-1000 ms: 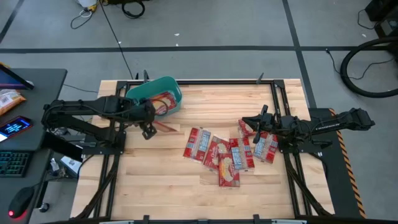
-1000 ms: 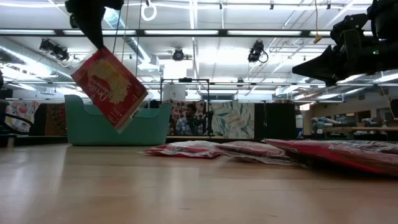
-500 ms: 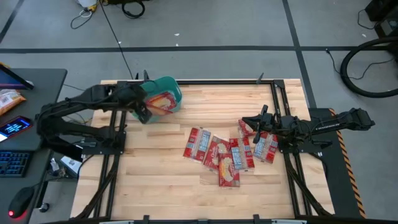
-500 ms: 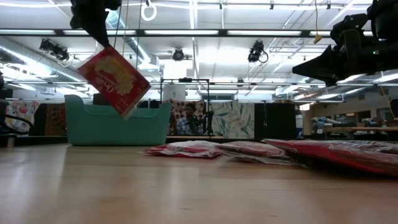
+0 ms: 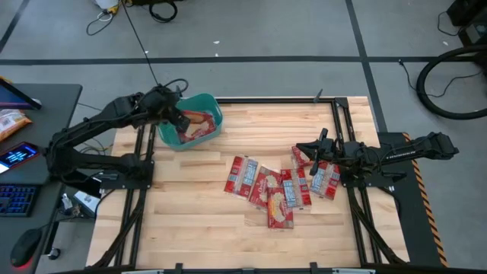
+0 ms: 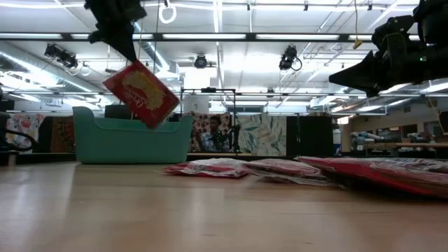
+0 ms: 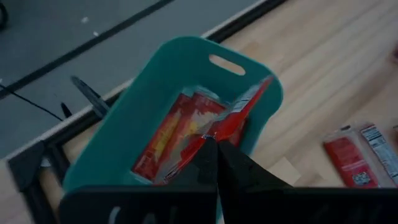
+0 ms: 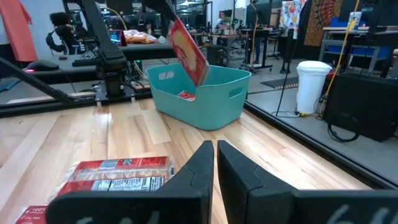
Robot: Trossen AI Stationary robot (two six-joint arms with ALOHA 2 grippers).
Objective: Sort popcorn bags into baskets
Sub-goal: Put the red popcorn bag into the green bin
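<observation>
My left gripper point(image 5: 179, 122) hangs over the teal tub point(image 5: 211, 104) at the table's far left and is shut on a red popcorn bag point(image 6: 142, 94). This bag also shows in the left wrist view point(image 7: 239, 115). At least one more red bag point(image 7: 166, 134) lies flat in the tub. Several red bags point(image 5: 278, 186) lie overlapping on the wood at the table's middle right. My right gripper point(image 5: 298, 149) is shut and empty above the far right part of that pile, and its own view point(image 8: 214, 152) shows the same. My left gripper pinches the bag's upper edge point(image 7: 219, 132) between its two fingers, which point down from above. The bag hangs tilted below the fingers, clear of everything, over the tub's opening, with its lower corner point(image 6: 150, 124) about level with the rim.
Bare wood point(image 5: 190, 198) lies between the tub and the pile. Black frame rails point(image 5: 338, 129) run along the table's sides. A desk at the left holds a phone point(image 5: 17, 154) and an orange snack packet point(image 5: 11, 122).
My left gripper has carried the bag toward the table's far edge, from over the bare wood in front of the tub to over the tub's opening. The bag stays hanging and tilted, lifted clear. My right arm has kept still.
</observation>
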